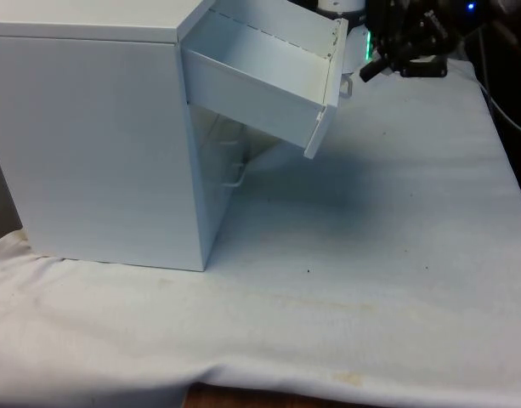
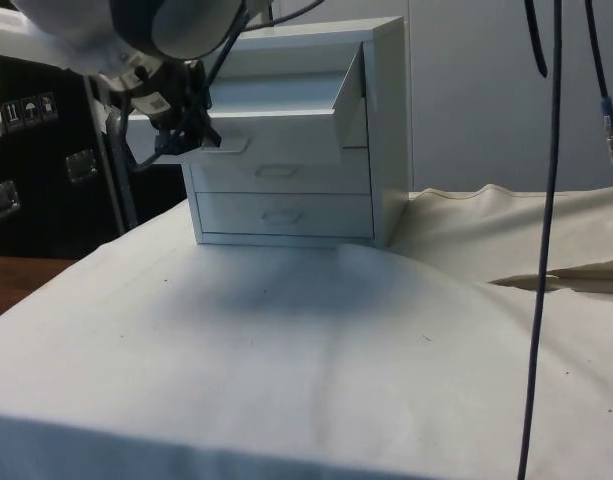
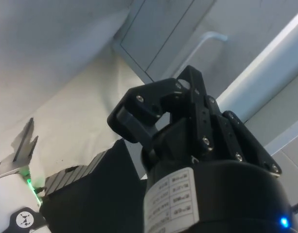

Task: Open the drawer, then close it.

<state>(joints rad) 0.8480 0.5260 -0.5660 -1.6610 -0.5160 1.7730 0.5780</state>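
A white chest of drawers (image 1: 99, 144) stands at the front view's left. Its top drawer (image 1: 268, 72) is pulled far out and sags downward, the front panel tilted. A small bar handle (image 1: 346, 85) sticks out of that panel. My black gripper (image 1: 372, 66) hangs just beyond the handle, level with it. In the side view the gripper (image 2: 191, 138) sits at the outer end of the top drawer's handle (image 2: 224, 146), and whether it touches is unclear. The wrist view has the gripper (image 3: 170, 99) in front of a white drawer panel with a bar handle (image 3: 203, 42) beyond it.
Two lower drawers (image 2: 281, 195) are pushed in, each with its own handle. The white cloth (image 1: 370, 255) spreads open in front of the chest. Black cables (image 2: 546, 200) hang down at the side view's right.
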